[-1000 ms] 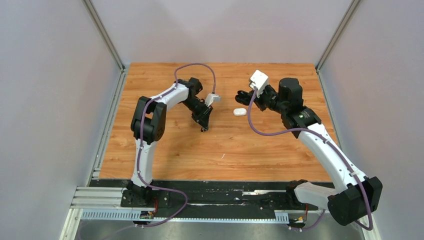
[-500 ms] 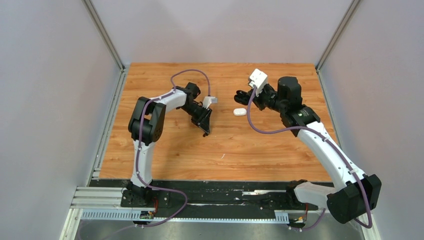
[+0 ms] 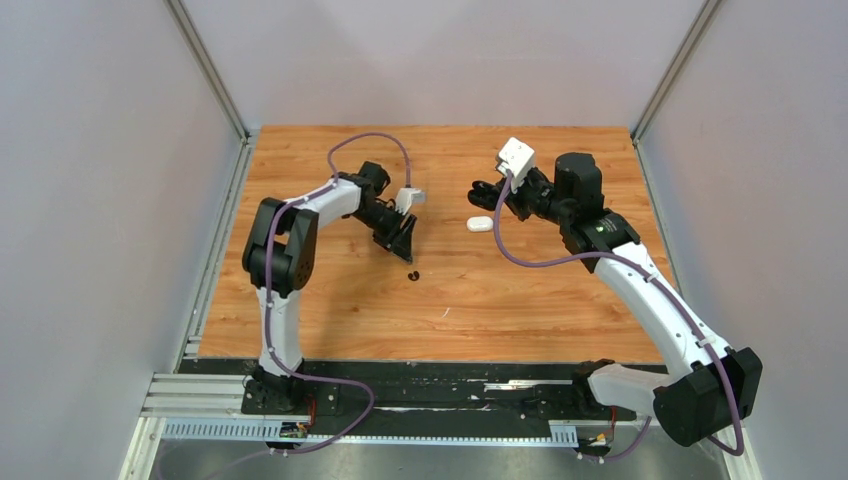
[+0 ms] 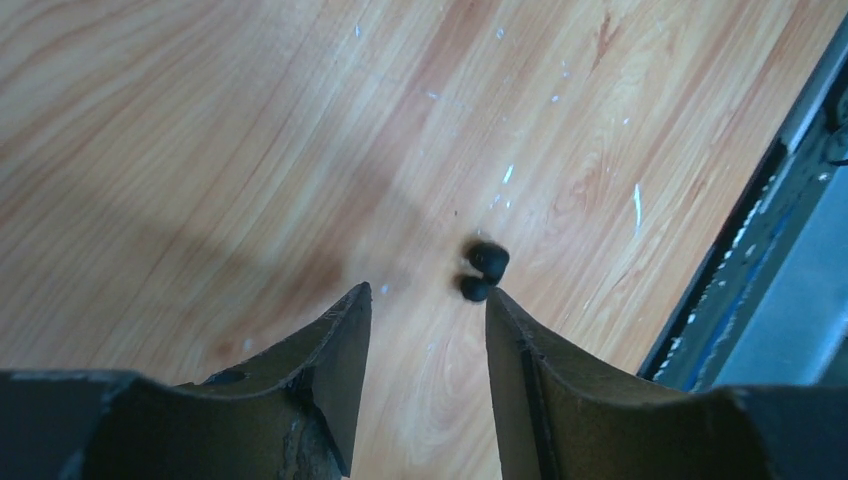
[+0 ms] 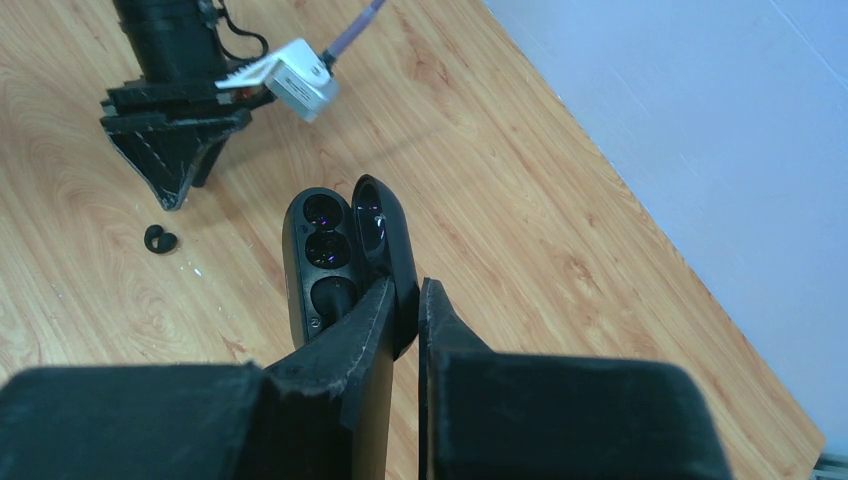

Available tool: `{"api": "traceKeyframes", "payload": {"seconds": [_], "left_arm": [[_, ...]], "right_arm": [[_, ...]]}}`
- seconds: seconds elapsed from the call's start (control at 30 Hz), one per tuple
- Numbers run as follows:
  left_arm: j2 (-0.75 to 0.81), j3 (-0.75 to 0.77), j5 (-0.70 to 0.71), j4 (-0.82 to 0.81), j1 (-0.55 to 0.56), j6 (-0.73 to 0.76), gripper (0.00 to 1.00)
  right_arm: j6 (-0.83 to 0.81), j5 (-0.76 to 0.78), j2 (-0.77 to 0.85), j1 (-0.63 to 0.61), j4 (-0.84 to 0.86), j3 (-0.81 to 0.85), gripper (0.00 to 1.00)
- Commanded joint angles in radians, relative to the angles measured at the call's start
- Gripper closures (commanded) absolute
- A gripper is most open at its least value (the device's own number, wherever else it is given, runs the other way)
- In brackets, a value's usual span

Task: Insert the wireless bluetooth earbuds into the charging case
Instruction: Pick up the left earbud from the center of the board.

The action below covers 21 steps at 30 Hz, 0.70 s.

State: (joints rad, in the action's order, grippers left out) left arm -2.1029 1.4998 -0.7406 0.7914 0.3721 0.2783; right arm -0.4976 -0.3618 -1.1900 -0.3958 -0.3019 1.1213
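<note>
A black earbud (image 3: 414, 274) lies alone on the wood table, also seen in the left wrist view (image 4: 484, 270) just past my fingertips. My left gripper (image 3: 405, 243) (image 4: 428, 292) hangs above and behind it, open with nothing between the fingers. My right gripper (image 3: 484, 190) (image 5: 405, 285) is shut on the lid of an open black charging case (image 5: 322, 255), held off the table with its sockets facing the right wrist camera. I cannot tell what sits in the sockets. In the right wrist view the earbud (image 5: 158, 240) lies below the left gripper (image 5: 172, 170).
A closed white pill-shaped case (image 3: 480, 224) lies on the table just below the right gripper. Grey walls enclose the table on three sides. The black rail (image 3: 430, 385) with the arm bases runs along the near edge.
My left gripper has opened and drawn back toward the far left. The black earbud, not visible on the table before, now lies free on the wood. The right arm has barely moved.
</note>
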Motion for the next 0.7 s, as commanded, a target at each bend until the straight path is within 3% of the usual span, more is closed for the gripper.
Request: {"api": "traceKeyframes", "payload": {"seconds": [0.0, 0.1, 0.2, 0.3, 0.4, 0.5, 0.67], "left_arm": [[0.23, -0.094, 0.015, -0.162, -0.01, 0.115, 0.46], [0.366, -0.196, 0.005, -0.215, 0.027, 0.213, 0.48], [0.39, -0.228, 0.028, -0.146, 0.085, 0.33, 0.48], [0.34, -0.214, 0.066, -0.112, 0.116, 0.294, 0.48], [0.336, -0.246, 0.106, -0.181, 0.119, 0.239, 0.44], [0.341, -0.277, 0.103, -0.243, 0.125, 0.237, 0.43], [0.266, -0.233, 0.026, -0.195, 0.127, 0.175, 0.44]], "right_arm": [[0.025, -0.016, 0.016, 0.003, 0.012, 0.039, 1.0], [0.024, -0.017, 0.019, 0.003, 0.013, 0.034, 1.0], [0.024, -0.024, 0.021, 0.003, 0.014, 0.031, 1.0], [0.028, -0.031, 0.021, 0.003, 0.015, 0.03, 1.0], [0.032, -0.033, 0.029, 0.003, 0.015, 0.031, 1.0], [0.037, -0.033, 0.041, 0.003, 0.013, 0.024, 1.0], [0.042, -0.031, 0.065, 0.002, 0.006, 0.0, 1.0]]}}
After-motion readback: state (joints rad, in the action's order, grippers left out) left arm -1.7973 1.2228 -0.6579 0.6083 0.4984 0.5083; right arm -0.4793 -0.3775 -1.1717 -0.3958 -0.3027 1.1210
